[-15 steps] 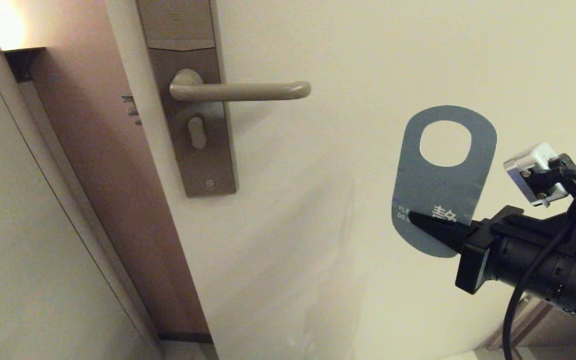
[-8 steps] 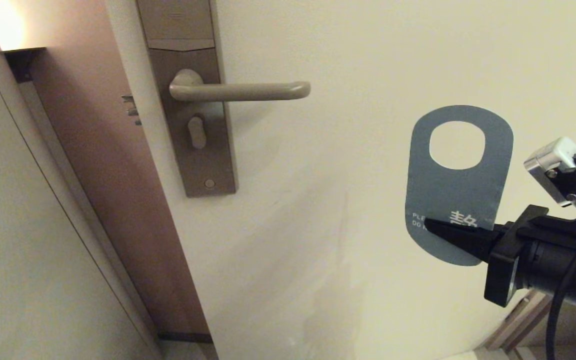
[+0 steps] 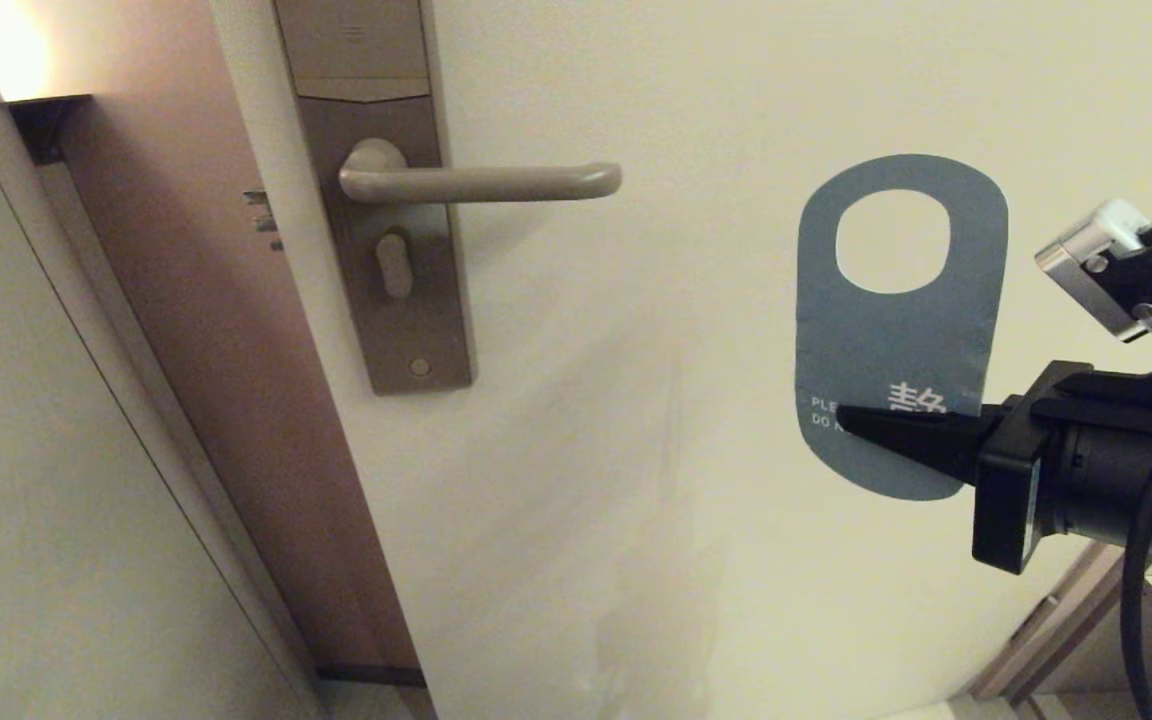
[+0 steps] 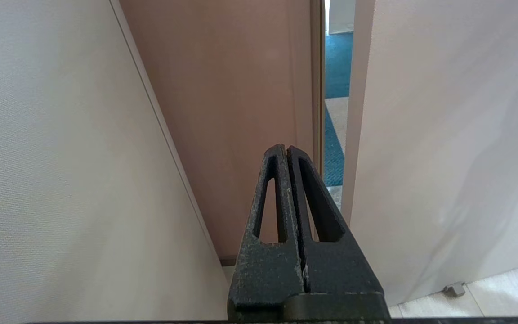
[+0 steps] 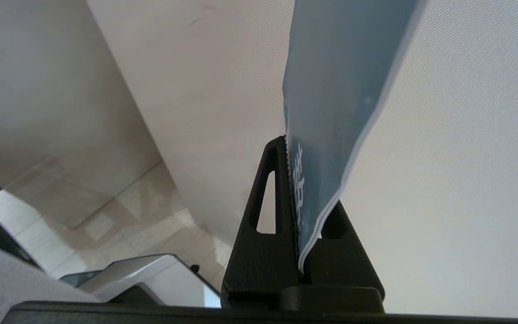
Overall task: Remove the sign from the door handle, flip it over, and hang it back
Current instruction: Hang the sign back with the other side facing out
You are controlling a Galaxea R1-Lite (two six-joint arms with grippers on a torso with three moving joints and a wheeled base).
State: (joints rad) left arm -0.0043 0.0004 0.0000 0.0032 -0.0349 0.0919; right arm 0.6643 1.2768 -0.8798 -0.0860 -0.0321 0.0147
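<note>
The sign (image 3: 896, 340) is a blue card with an oval hole at its top and white print low down. It stands upright, blue side toward my head camera, well right of the door handle (image 3: 481, 182) and off it. My right gripper (image 3: 851, 420) is shut on the sign's lower part, reaching in from the right. In the right wrist view the sign (image 5: 335, 90) rises edge-on from between the fingers of the right gripper (image 5: 288, 144). The handle is a bare beige lever on a brown lock plate (image 3: 386, 200). My left gripper (image 4: 286, 150) is shut and empty, away from the door.
The cream door (image 3: 736, 550) fills the right of the head view. Its pale edge (image 3: 236, 420) and the frame (image 3: 56, 400) lie on the left. A wall lamp (image 3: 6, 50) glows at top left. A blue carpet strip (image 4: 335, 67) shows through the door gap.
My right gripper has carried the sign first to the right, then upward and slightly left, so its hole now sits near the handle's height. The handle has not moved.
</note>
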